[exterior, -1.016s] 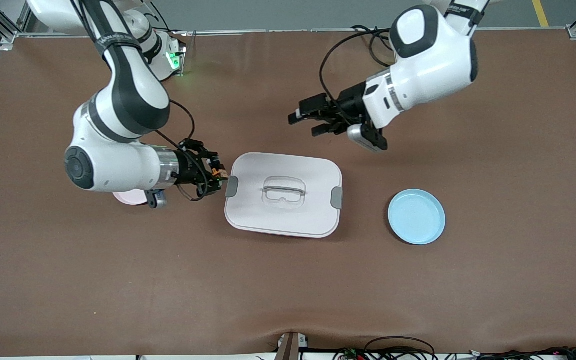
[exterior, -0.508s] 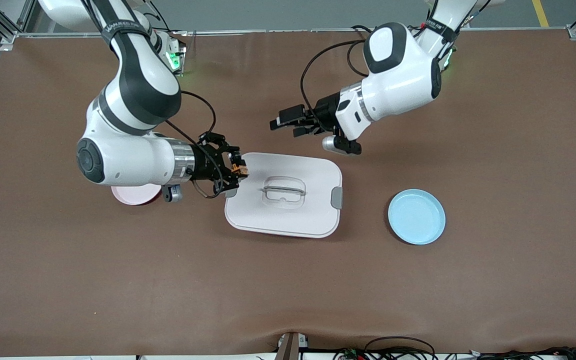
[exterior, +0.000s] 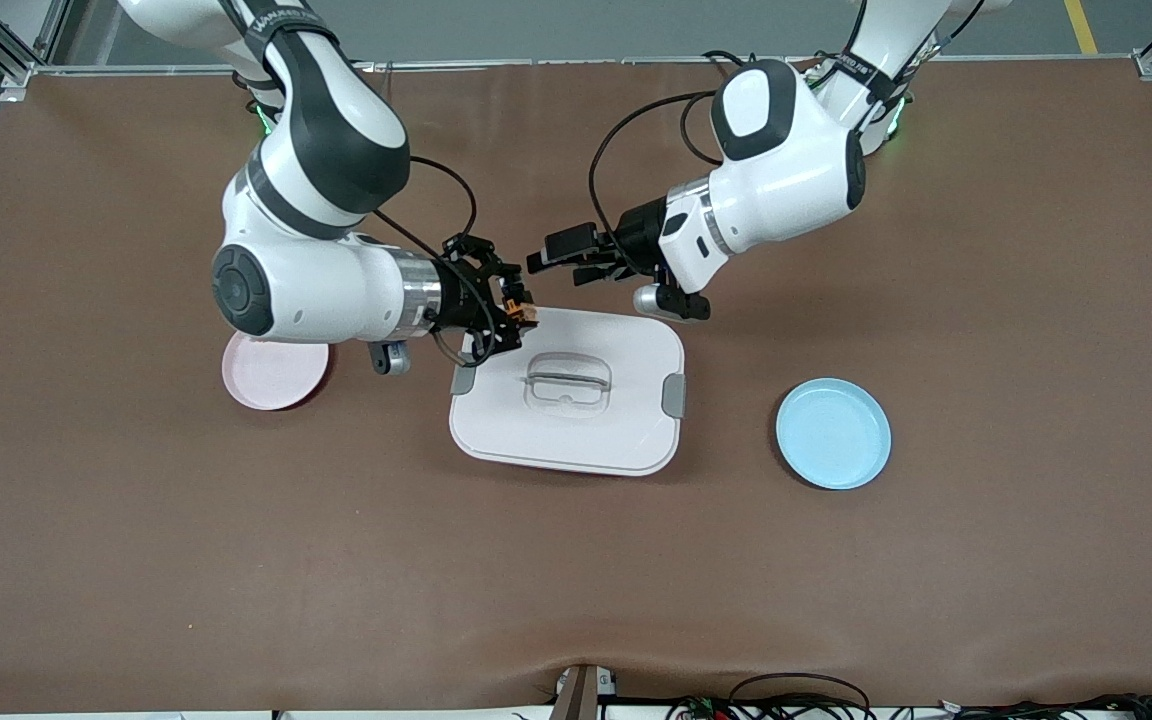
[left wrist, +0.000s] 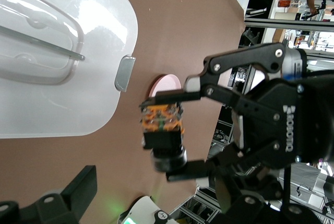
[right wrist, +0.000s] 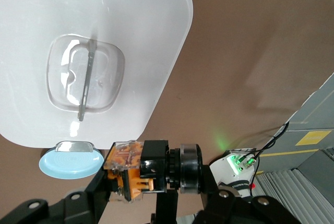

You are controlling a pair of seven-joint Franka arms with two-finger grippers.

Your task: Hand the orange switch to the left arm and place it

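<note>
Small blocky black switch with orange markings (exterior: 518, 312): black round end. Large rounded-rectangular white box (exterior: 566, 415): clear handle recess, grey side clips. Round flat plates: one pale pink (exterior: 271, 375), one light blue (exterior: 833, 433). Table covering (exterior: 576, 580): plain brown.

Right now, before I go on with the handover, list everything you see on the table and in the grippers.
box: 1, white with grey clips, mid-table.
pink plate: 1, toward the right arm's end.
blue plate: 1, toward the left arm's end.
orange switch: 1, black and orange, held over the box's corner.
table: 1, brown.
right gripper: shut on the switch.
left gripper: open, above the table just past the box's edge, facing the switch.
</note>
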